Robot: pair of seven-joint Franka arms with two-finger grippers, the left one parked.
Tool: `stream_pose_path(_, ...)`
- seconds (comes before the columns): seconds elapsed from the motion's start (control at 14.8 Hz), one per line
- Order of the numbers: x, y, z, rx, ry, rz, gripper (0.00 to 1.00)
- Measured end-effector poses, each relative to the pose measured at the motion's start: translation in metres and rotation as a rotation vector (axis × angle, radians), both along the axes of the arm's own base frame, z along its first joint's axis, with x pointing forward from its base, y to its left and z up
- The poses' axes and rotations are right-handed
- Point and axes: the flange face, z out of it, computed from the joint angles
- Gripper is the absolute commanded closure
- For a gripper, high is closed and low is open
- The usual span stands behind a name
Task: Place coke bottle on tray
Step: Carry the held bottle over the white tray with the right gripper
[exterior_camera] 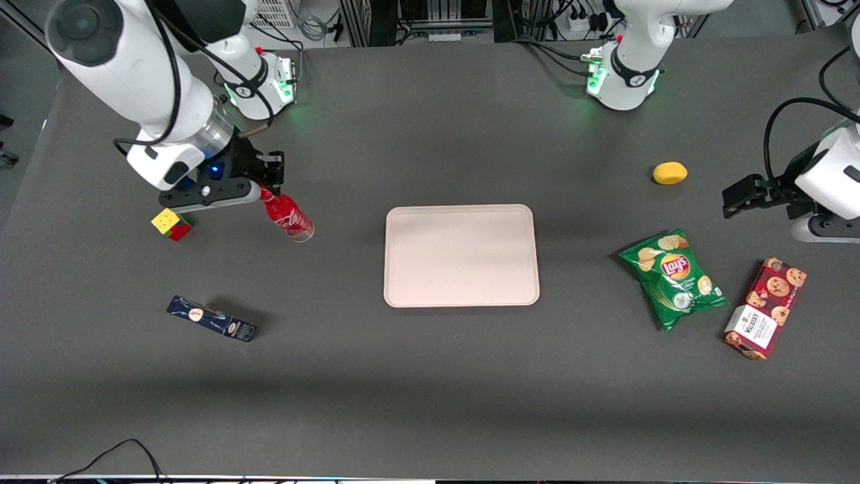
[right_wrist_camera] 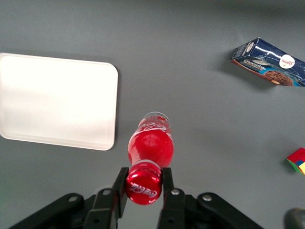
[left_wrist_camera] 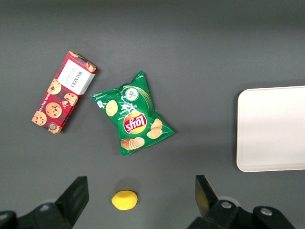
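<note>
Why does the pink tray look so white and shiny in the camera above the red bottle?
In the right wrist view the tray glares almost white; in the front view it shows pale pink. The gripper pinches the coke bottle at its cap there.

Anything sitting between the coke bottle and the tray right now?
Nothing. In the front view the gripper is shut on the coke bottle at its cap, and only bare table lies between it and the tray.
</note>
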Motion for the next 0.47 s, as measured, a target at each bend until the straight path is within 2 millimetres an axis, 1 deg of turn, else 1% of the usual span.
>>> stream_pose_path(0.07,0.004,0.007,0.008,0.007,0.006,-0.011,1.0)
stream_pose_path(0.2,0.012,0.033,0.013,0.021,0.029,-0.042,1.0)
stream_pose_path(0.34,0.015,0.069,0.005,0.032,0.056,-0.076,1.0)
stream_pose_path(0.47,0.016,0.105,-0.01,0.035,0.081,-0.105,1.0)
